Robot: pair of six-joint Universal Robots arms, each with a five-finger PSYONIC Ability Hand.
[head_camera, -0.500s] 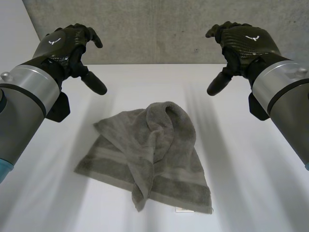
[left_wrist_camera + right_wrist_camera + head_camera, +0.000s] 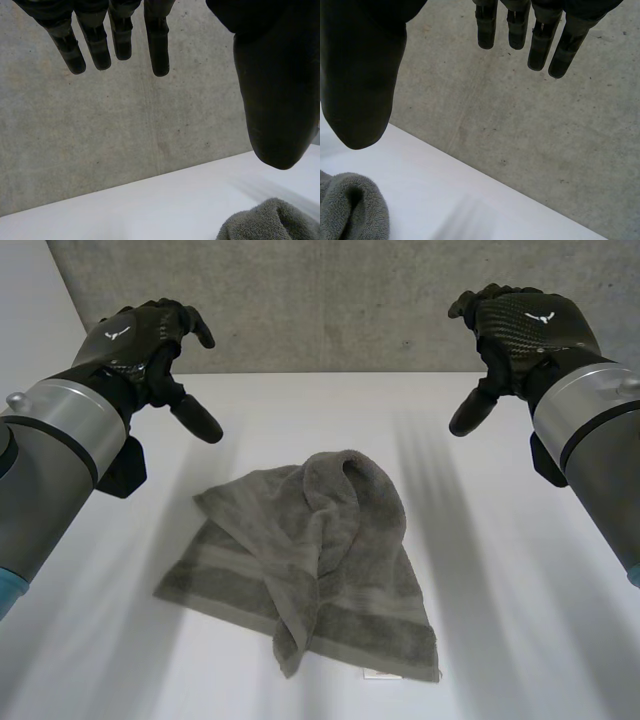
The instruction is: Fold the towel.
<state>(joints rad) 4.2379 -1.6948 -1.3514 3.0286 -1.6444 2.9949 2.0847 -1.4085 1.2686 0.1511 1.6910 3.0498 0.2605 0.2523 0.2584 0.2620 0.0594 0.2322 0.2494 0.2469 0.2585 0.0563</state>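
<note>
Head view shows the grey towel (image 2: pixel 310 560) lying crumpled near the middle of the white surface (image 2: pixel 520 620). Its lower layer lies fairly flat, with a woven band running across it. A thick bunched ridge of cloth runs over that layer from the far end to the near edge. A small white label (image 2: pixel 378 675) peeks out at the towel's near edge.

The left hand (image 2: pixel 140 340) hangs in the air above the far left part of the surface, well apart from the towel. The right hand (image 2: pixel 525 325) hangs likewise above the far right part. The towel lies between them and nearer the camera. A grey concrete wall (image 2: pixel 330 300) rises behind the surface.

In the left wrist view, the left hand's fingers (image 2: pixel 157 45) reach out straight and loosely spread, with the thumb (image 2: pixel 275 100) held apart from them. They grasp nothing, and a fold of towel lies on the surface below the thumb. In the right wrist view, the right hand's fingers (image 2: pixel 540 45) are also released and empty. Its thumb (image 2: pixel 362 85) stands off to the side above a rounded roll of towel.
</note>
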